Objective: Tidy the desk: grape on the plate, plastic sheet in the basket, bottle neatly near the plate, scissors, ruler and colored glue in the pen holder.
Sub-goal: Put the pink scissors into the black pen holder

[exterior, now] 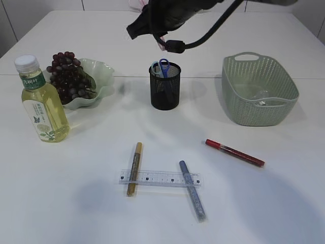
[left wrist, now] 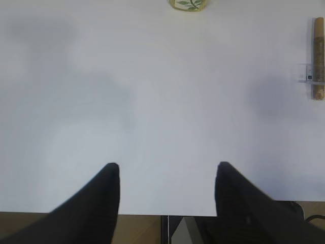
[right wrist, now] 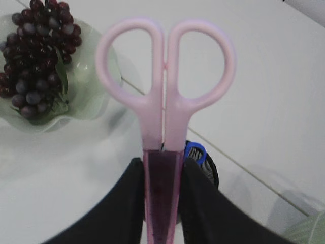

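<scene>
My right gripper is shut on pink scissors, gripping the sheathed blades with the handles pointing away. In the exterior view it hangs just above the black mesh pen holder, where blue scissors stand. The grape bunch lies on the green plate, with the bottle just in front of it. A clear ruler lies across a gold glue pen and a blue one; a red one lies apart. My left gripper is open over bare table.
The green basket stands at the right with a clear plastic sheet inside. In the left wrist view the table's front edge runs just under the fingers, with the bottle's base far ahead and the gold pen at the right.
</scene>
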Controlling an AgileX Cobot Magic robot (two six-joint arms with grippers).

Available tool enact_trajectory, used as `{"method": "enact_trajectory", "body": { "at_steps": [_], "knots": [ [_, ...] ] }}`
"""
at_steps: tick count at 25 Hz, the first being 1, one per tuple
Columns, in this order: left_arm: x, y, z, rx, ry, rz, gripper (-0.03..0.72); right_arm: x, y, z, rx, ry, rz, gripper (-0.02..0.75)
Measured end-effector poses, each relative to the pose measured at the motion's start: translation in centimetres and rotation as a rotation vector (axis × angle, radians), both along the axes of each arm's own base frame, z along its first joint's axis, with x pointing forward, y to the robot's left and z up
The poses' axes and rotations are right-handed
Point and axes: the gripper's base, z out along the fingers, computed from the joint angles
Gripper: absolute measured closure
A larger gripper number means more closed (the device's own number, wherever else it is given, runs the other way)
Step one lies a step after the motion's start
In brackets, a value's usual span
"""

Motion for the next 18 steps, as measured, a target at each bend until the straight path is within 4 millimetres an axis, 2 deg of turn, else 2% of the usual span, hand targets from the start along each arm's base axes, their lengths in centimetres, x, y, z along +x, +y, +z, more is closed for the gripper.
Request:
{"method": "enact_trajectory", "body": {
  "at_steps": [4,14,18],
  "knots": [
    [0.0,0.0,0.0,0.000,0.000,0.000,0.253,1.0,-0.9,-0.6,0.060,-0.049,-0.001,0.554],
    [0.0,0.0,0.0,0.000,0.000,0.000,0.253,2.5,-3.7,-4.5,0.221,-0.220,0.086,0.554],
    [0.0,0.0,0.0,-0.002,0.000,0.000,0.253,3.0,-5.0,-4.9,0.281,-0.304,0.114,0.554]
  ]
}}
